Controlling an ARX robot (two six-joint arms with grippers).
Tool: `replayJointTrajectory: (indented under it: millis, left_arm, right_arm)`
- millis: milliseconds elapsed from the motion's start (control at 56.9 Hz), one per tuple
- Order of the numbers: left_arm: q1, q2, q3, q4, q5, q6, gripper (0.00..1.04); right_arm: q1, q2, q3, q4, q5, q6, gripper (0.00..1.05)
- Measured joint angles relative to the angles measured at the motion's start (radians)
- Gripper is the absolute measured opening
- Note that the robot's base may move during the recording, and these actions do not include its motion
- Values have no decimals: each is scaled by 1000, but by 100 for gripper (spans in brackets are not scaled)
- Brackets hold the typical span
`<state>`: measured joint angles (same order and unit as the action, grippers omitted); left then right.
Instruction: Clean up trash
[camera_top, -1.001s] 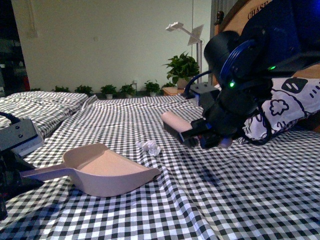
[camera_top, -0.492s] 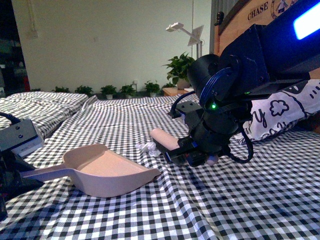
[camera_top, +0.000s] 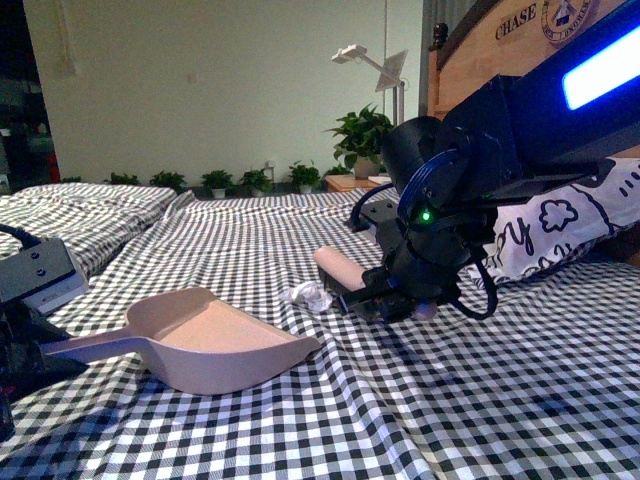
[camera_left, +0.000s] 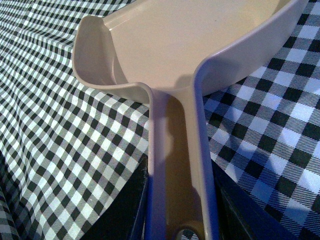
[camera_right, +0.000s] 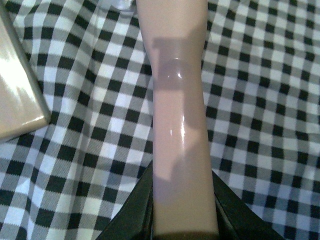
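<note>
A small crumpled white wad of paper (camera_top: 305, 295) lies on the black-and-white checked cloth (camera_top: 480, 400), just beyond the far open lip of the pale pink scoop-shaped plastic dustpan (camera_top: 215, 345) and just beside the head of the pale pink brush.

The right gripper (camera_top: 385, 300) sits low over the cloth, to the right of the wad, clamped on the brush — in the right wrist view the dark jaws press against both sides of the smooth pink handle (camera_right: 180, 125), which runs away from the camera over the checks. A corner of the dustpan (camera_right: 17, 100) shows at the edge of that view. The dark bristles can be made out under the brush head in the front view.

The left gripper (camera_top: 25, 345) is at the near left edge of the front view, closed on the dustpan's long handle (camera_left: 177, 175); the left wrist view shows the handle passing between the dark jaws, with the scoop (camera_left: 190, 40) resting on the cloth ahead.
</note>
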<state>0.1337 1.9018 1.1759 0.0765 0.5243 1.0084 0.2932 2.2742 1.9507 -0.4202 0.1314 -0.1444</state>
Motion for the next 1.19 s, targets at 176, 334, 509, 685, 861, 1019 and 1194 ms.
replayJointTrajectory:
  millis: [176,334,509,685,861,1019,1194]
  left_arm:
    - [0,0,0,0,0,0,29]
    - [0,0,0,0,0,0,29]
    - [0,0,0,0,0,0,29]
    - [0,0,0,0,0,0,29]
    - [0,0,0,0,0,0,29]
    - [0,0,0,0,0,0,29]
    - [0,0,0,0,0,0,29]
  right_arm:
    - [0,19,26,-2,2,-4,20]
    - [10,57,21,10,0,-7,20]
    - [19,84,15,22,-1,-12,20]
    - [26,86,14,22,-18,-9,20]
    - [43,82,-6,21,-63,18,20]
    - [85,45,-53,18,-139,63,20]
    - [152,-70,-134,26,-258,115,20]
